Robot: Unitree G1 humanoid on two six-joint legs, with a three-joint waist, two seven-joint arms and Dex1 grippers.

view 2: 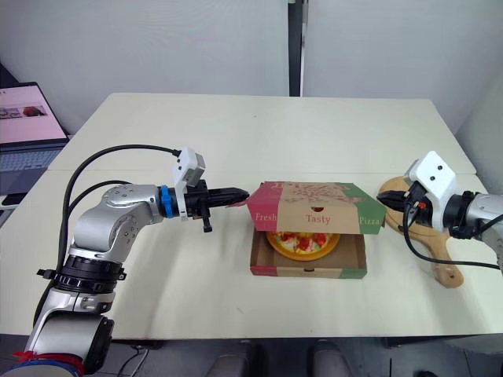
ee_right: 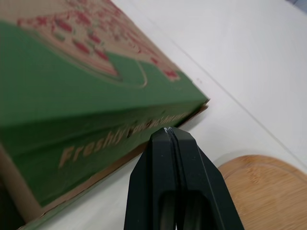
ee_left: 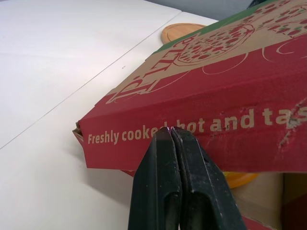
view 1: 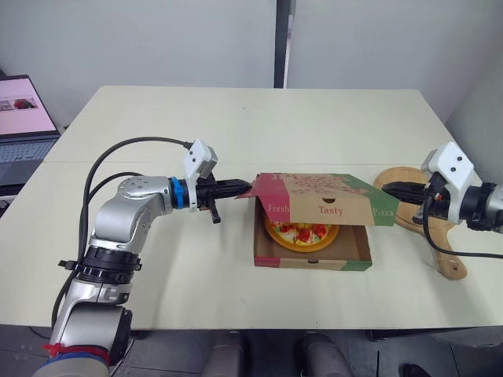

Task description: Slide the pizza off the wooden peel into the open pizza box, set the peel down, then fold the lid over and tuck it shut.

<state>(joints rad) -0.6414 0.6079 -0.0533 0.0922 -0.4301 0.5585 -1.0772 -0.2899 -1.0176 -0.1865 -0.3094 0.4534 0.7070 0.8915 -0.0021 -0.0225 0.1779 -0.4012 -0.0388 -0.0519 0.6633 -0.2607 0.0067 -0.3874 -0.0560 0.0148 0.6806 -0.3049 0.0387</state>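
Lid hangs half lowered over the pizza box, caught between the two claws. Left claw has its black fingers pressed tightly together, pinching nothing, and the tip sits right against the red side flap of the lid, under the words "Freshly cooked". Right claw is the mirror of it: fingers pressed together, nothing between them, tip just at the edge of the green side flap. Pizza lies inside the box, under the raised lid, midway between the two claws and lower than both tips. Wooden peel lies flat on the table, bare of pizza, its round blade directly beneath the right claw and its handle pointing toward the front edge of the table. Laptop stands open well out beyond the left arm's elbow.
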